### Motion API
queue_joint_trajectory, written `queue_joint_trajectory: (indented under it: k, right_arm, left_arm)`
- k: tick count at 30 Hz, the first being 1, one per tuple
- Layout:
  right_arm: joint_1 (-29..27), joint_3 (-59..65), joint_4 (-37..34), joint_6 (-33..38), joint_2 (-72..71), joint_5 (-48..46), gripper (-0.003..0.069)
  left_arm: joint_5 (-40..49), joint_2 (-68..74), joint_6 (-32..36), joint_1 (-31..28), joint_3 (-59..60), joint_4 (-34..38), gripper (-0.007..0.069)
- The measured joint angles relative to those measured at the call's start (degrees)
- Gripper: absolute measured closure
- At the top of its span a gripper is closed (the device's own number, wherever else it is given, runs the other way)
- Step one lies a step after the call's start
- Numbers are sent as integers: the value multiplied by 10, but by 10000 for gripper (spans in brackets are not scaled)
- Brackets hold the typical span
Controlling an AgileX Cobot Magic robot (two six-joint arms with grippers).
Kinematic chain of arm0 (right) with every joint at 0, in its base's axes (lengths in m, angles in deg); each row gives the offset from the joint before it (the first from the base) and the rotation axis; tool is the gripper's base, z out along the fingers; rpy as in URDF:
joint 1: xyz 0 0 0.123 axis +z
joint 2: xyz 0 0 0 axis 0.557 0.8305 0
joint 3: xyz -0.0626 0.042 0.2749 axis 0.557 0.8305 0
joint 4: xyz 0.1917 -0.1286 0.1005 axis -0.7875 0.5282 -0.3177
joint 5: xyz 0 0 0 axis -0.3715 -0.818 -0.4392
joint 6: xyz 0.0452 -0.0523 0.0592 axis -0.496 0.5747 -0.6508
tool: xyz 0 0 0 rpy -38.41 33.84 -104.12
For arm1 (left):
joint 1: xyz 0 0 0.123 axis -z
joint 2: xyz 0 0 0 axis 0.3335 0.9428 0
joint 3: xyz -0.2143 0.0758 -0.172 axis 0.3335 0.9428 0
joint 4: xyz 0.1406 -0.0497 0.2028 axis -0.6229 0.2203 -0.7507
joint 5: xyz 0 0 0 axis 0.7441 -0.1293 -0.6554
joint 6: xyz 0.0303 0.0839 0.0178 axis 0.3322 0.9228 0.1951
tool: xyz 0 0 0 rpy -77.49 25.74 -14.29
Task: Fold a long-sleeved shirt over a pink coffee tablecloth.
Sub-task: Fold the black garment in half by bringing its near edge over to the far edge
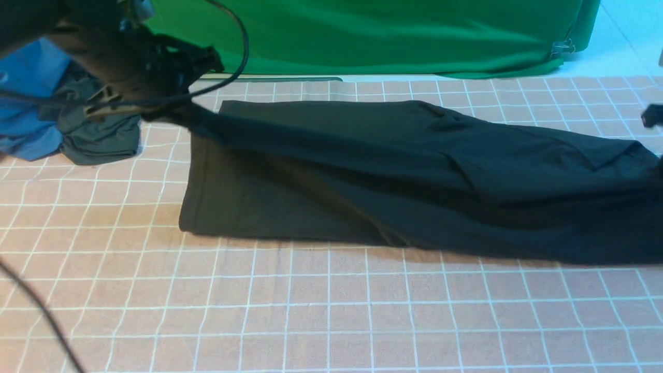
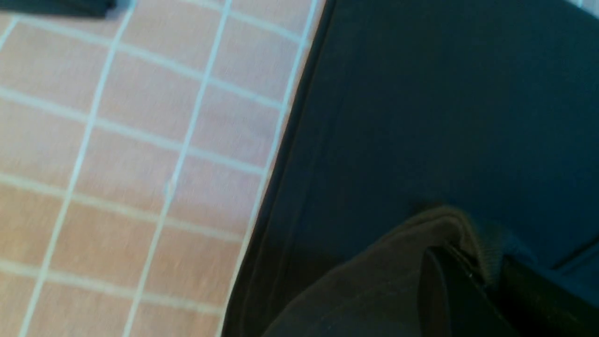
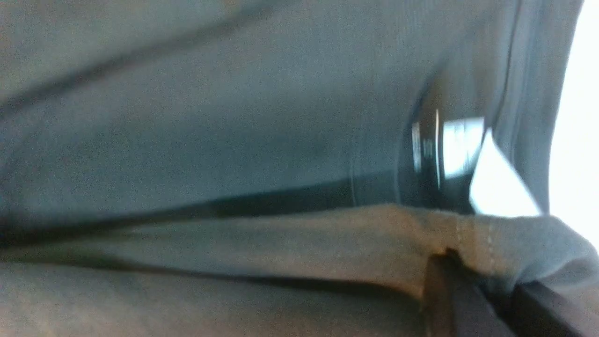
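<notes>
Clamping down tight with the left gripper (image 2: pixel 491 276) on a ribbed, hemmed edge of the long-sleeved shirt (image 1: pixel 362 171), jaws closed right onto the fabric. Lifting that far-left corner clear of the pink coffee tablecloth (image 1: pixel 331 311). Pinching just as firmly with the right gripper (image 3: pixel 486 285) on a stitched edge at the shirt's other end, fingers (image 3: pixel 444 299) almost together, with a fold of black cotton bunched between them. Stretching the shirt lengthwise between the two grips, left to right, across the far half of the tablecloth. Raising the upper layer into a taut ridge running from the left grip toward the right edge of the front view. Leaving the near-left part lying flat on the white grid, its hem straight and square to the lines. Sitting off to the far left, near the shirt but apart from it: a grey-green garment (image 1: pixel 98 140) heaped against a blue garment (image 1: pixel 26 103). Draping along the far edge behind everything: a green cloth (image 1: pixel 362 36).
</notes>
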Motion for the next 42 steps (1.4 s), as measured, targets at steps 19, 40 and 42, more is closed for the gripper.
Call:
queue_joint_trajectory:
  k: [19,40,42]
  right_arm:
    - [14,-256,-1,-14,218,83,546]
    - [149,-338,-97,153,195,3,617]
    - [173,-333,-103,161,207,1,620]
  left_arm:
    - [-61,226,-20,-1,-181,-4,591]
    - [-80,228,-39,-1,-184,-46,591]
    - [-77,228,-39,-1,-184,-46,591]
